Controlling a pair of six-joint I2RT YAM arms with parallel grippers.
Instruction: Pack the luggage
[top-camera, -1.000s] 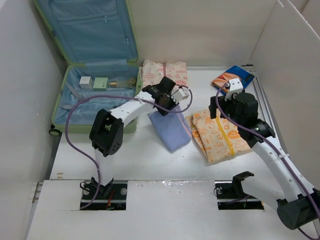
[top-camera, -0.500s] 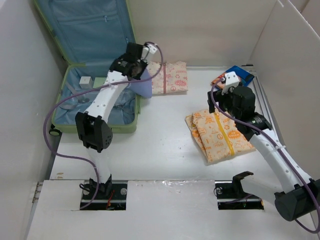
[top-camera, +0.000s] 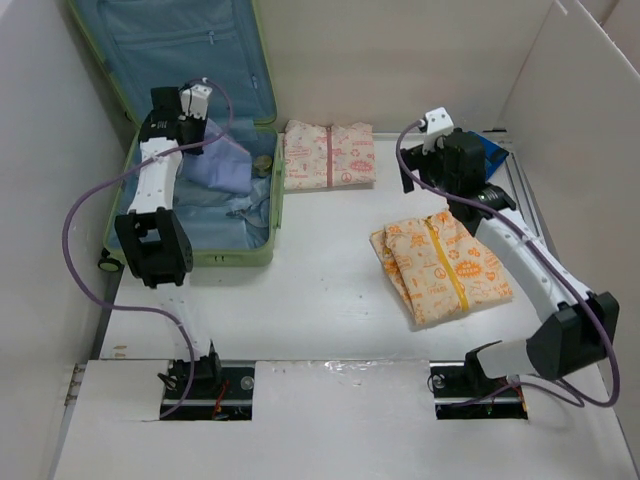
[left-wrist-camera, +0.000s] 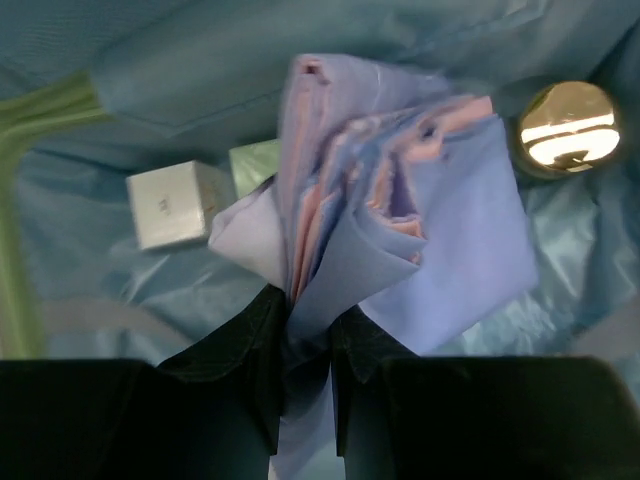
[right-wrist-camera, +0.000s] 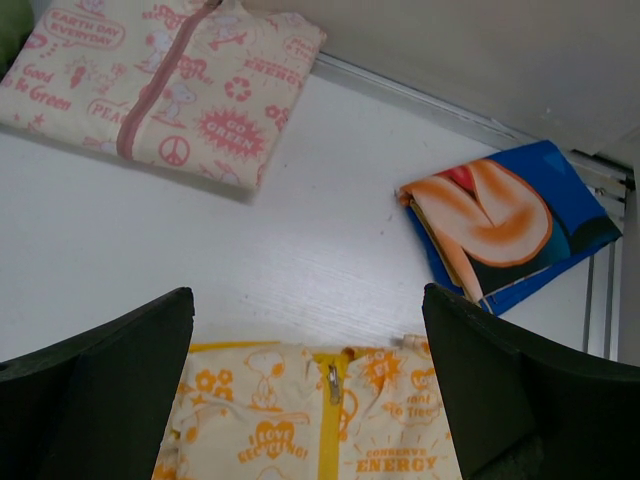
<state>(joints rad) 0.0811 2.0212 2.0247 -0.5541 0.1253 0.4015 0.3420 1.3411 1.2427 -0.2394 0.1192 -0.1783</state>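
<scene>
Left fingers (left-wrist-camera: 250, 345) pinching lilac cloth (left-wrist-camera: 440, 230), above open luggage (top-camera: 200, 258) lining

white table (top-camera: 300, 290) | on it: luggage (top-camera: 195, 258), pink-print pouch (top-camera: 328, 155), orange-print pouch (top-camera: 440, 268), blue-orange item (right-wrist-camera: 510, 225), possibly a bag

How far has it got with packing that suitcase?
Done: a white box, a green box and a round gold thing lie in the open suitcase. In hand: the left gripper holds a folded lilac cloth over it. Left: a pink pouch, an orange pouch and a blue packet on the table, the right gripper open above them.
</scene>
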